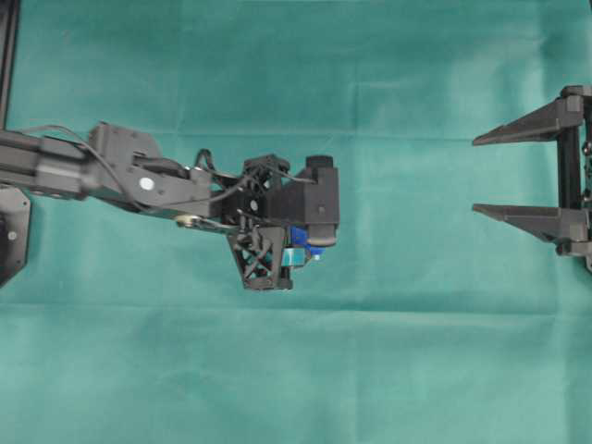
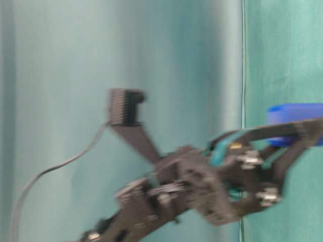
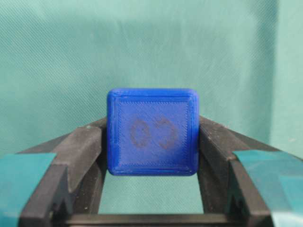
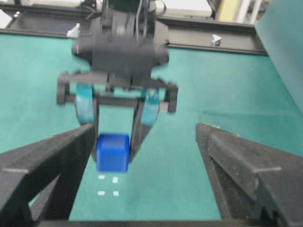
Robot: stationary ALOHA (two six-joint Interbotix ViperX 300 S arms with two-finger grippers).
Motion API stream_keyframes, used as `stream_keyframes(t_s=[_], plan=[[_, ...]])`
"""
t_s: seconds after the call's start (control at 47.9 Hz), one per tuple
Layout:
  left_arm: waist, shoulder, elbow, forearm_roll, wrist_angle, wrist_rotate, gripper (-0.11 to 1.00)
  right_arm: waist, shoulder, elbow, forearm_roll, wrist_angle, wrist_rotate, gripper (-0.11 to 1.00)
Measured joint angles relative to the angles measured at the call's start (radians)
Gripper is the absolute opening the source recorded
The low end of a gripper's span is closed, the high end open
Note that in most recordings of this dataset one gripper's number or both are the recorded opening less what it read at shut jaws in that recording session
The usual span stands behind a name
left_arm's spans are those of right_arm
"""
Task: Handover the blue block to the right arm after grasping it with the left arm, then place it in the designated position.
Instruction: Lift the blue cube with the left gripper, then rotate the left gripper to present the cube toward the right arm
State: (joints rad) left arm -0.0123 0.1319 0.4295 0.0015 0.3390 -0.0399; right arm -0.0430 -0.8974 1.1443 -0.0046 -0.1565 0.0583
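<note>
Overhead, we see our left gripper [image 1: 298,252] mid-cloth [image 1: 388,351], clamped on the block [image 1: 298,242]; our right gripper [image 1: 523,176] waits at the right edge, jaws wide and empty. Left wrist: the block [image 3: 152,132] sits between our taped fingers [image 3: 71,165]. Right wrist: the block [image 4: 112,152] hangs above four white dots [image 4: 109,186].

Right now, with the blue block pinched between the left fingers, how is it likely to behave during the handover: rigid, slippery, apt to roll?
The blue block looks rigid: its faces stay square between the left fingers. Its flat sides and only slightly rounded edges suggest it won't roll once set down. The finely ridged plastic surface probably grips fairly well, though a shallow pinch could let it twist.
</note>
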Motion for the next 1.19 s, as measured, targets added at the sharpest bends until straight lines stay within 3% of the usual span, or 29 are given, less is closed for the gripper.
stream_keyframes(t_s=[0.48,0.794,1.19], plan=[[0.000,-0.198,-0.067,0.003,0.103,0.011,0.47,0.000,0.002,-0.002,0.000,0.009,-0.002,0.93],[0.000,-0.311,-0.081,0.006,0.109,0.011,0.47,0.000,0.000,-0.002,0.000,0.012,-0.002,0.93],[0.000,-0.324,-0.081,0.006,0.109,0.011,0.47,0.000,0.002,-0.002,0.000,0.012,-0.002,0.93]])
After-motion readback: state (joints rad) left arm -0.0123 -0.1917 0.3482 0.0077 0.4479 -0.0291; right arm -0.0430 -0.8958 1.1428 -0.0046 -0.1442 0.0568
